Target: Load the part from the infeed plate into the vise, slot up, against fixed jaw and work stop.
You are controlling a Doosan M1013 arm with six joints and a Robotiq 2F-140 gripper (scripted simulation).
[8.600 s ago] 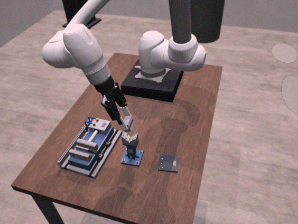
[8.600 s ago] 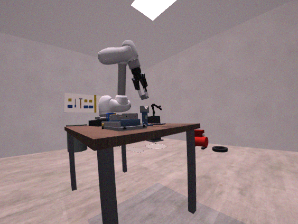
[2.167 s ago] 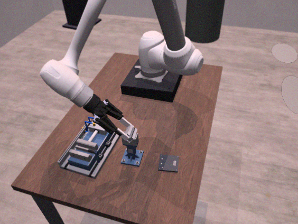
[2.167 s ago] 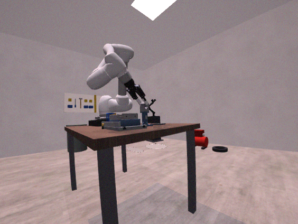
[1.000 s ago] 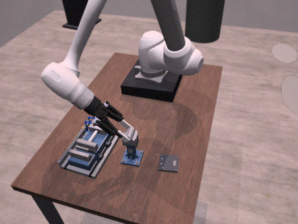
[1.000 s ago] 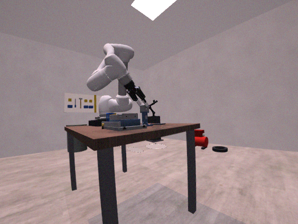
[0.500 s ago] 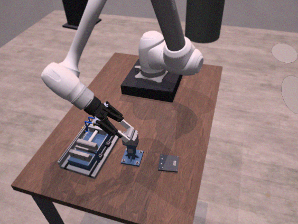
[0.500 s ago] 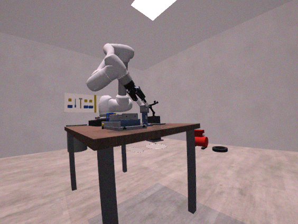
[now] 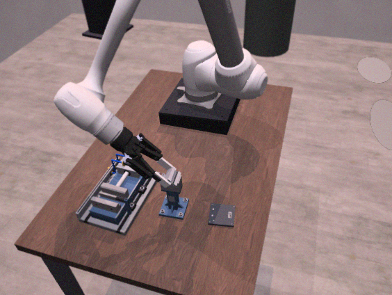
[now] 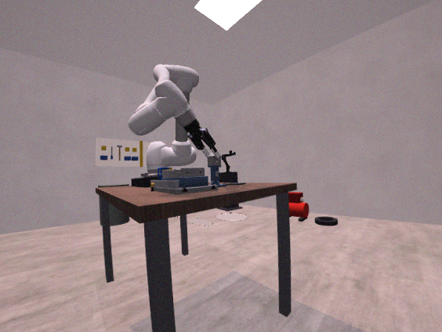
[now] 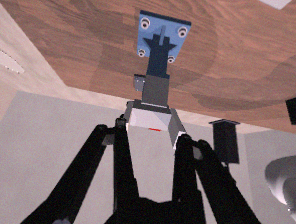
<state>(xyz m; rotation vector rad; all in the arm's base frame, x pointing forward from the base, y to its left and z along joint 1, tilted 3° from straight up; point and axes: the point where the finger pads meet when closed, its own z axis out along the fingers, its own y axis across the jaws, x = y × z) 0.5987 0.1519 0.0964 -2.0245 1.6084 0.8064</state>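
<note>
My gripper is shut on the part, a light grey block. It holds the part tilted, with the far end down at the top of the V-block, which stands on a blue base. In the wrist view the part sits between my two black fingers, right above the V-block. I cannot tell whether the part rests in the V. The vise stands open to the left, with nothing between its jaws. The infeed plate to the right has nothing on it. The exterior view shows the gripper over the V-block.
The arm's black base stands at the back of the wooden table. Blue air hoses sit at the vise's far end, close under my wrist. A red tank and a black ring lie on the floor.
</note>
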